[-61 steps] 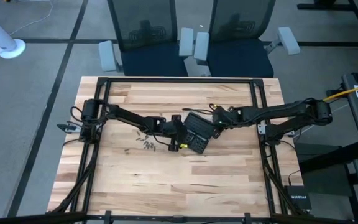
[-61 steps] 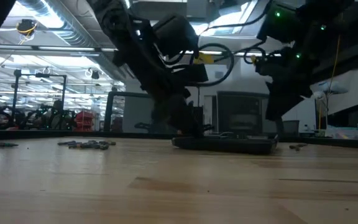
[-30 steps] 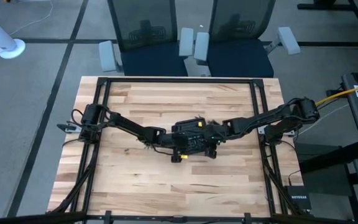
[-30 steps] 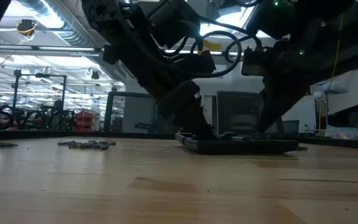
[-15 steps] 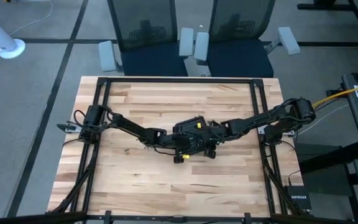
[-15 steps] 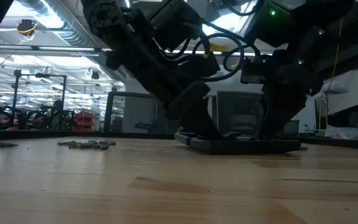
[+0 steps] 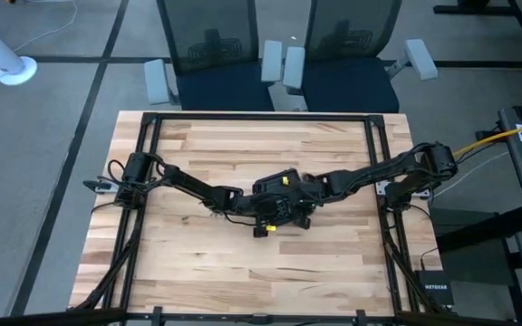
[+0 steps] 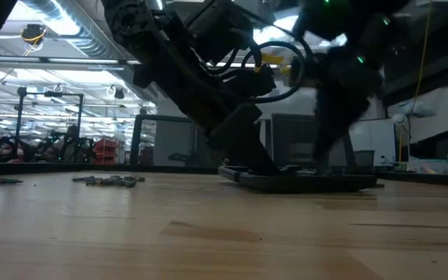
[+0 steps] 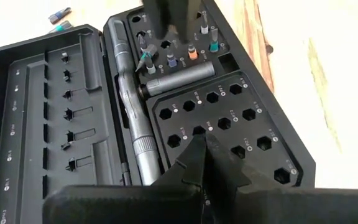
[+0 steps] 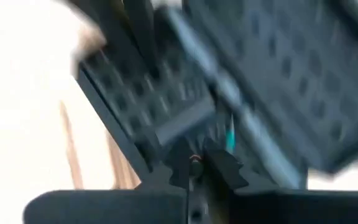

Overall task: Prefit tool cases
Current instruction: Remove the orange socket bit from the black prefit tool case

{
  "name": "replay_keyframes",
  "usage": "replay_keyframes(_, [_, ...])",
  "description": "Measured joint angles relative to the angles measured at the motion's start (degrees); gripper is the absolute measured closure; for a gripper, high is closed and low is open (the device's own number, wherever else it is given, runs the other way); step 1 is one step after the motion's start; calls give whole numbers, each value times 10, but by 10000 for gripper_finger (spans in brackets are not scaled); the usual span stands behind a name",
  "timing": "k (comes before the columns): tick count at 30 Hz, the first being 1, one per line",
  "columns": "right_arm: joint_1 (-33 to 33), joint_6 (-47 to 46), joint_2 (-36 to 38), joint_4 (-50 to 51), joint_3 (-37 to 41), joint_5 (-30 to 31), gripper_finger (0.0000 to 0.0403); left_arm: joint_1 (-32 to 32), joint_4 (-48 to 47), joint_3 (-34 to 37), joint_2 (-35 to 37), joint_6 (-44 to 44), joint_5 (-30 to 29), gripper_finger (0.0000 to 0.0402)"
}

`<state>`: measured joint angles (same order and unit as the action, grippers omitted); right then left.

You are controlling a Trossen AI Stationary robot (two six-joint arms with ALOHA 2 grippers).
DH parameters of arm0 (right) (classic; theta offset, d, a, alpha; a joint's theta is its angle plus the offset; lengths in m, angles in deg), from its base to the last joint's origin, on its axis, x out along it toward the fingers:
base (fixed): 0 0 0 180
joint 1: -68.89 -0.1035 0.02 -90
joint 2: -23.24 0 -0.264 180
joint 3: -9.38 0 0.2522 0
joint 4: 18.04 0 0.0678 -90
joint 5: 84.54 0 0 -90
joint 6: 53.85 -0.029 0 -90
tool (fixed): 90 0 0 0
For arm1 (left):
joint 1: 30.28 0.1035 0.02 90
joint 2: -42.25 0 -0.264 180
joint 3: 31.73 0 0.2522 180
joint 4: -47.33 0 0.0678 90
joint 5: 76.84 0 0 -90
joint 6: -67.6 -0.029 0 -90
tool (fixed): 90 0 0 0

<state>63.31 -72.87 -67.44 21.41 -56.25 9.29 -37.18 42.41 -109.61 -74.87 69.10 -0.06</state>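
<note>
The black tool case [image 9: 98, 118] lies open and flat at the table's middle [image 8: 302, 181], both halves up. One half holds a driver handle, several bits in slots and a panel of hex holes. My left gripper [image 9: 200, 142] is shut, its tips down on that panel [image 7: 272, 210]. My right gripper [image 10: 194, 163] hovers just above the bit slots, blurred, and shows as dark fingers [image 9: 163, 18] in the left wrist view. Its tips stand almost together with a small pale bit between them. My left gripper presses its shut fingertips down on the hex-hole panel [image 9: 199, 127] of the case, slanting down from the table's left. The case stays flat on the table. My right gripper pinches a small bit [image 10: 195, 159] between its two fingertips, pointing steeply down. The view is blurred, so the bit's far end cannot be made out.
Loose small bits [image 8: 111, 180] lie on the wood left of the case, two more [image 9: 59, 18] just beyond its lid. A black NETGEAR box [image 7: 433, 292] sits off the table's near right corner. Two office chairs stand behind the far edge.
My right gripper has moved over the case's bit end and shifted a little toward my left gripper. The case and my left gripper have shifted a little.
</note>
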Motion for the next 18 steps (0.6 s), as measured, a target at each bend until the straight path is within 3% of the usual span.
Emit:
replay_keyframes(6, [4, 21, 2, 57, -45, 51, 383, 0, -3, 0, 0, 1, 0, 401])
replay_keyframes(12, [55, 8, 27, 188, -32, 156, 383, -5, -3, 0, 0, 23, -1, 401])
replay_keyframes(15, [104, -14, 59, 184, 9, 157, 383, -9, -3, 0, 0, 24, -3, 401])
replay_keyframes(18, [154, -35, 92, 160, 61, 118, 383, -12, -3, 0, 0, 26, -4, 401])
